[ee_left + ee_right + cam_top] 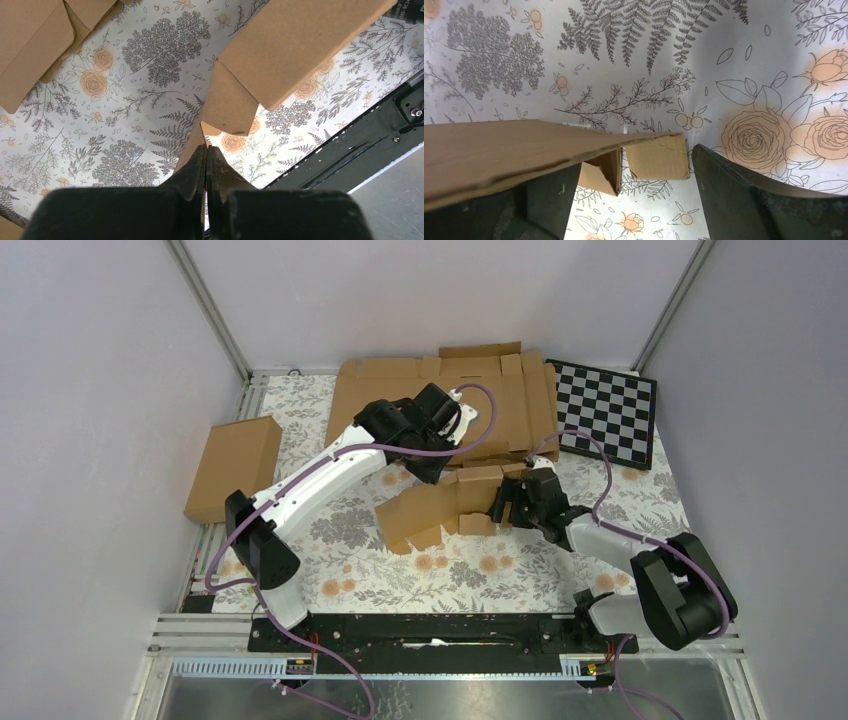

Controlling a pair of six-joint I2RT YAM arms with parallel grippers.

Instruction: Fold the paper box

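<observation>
The paper box (440,508) is a brown cardboard blank, partly folded and raised off the floral tabletop at the middle. My left gripper (432,472) is at its far edge. In the left wrist view the left gripper (206,150) is shut on a thin flap edge of the box (295,45). My right gripper (500,505) is at the box's right end. In the right wrist view the right gripper (636,162) is open. A box panel (499,150) lies over its left finger and a small flap (656,157) hangs between the fingers.
A stack of flat cardboard blanks (440,390) lies at the back. A checkerboard (605,410) is at the back right. A closed brown box (235,465) sits at the left edge. A black rail (440,630) runs along the near edge.
</observation>
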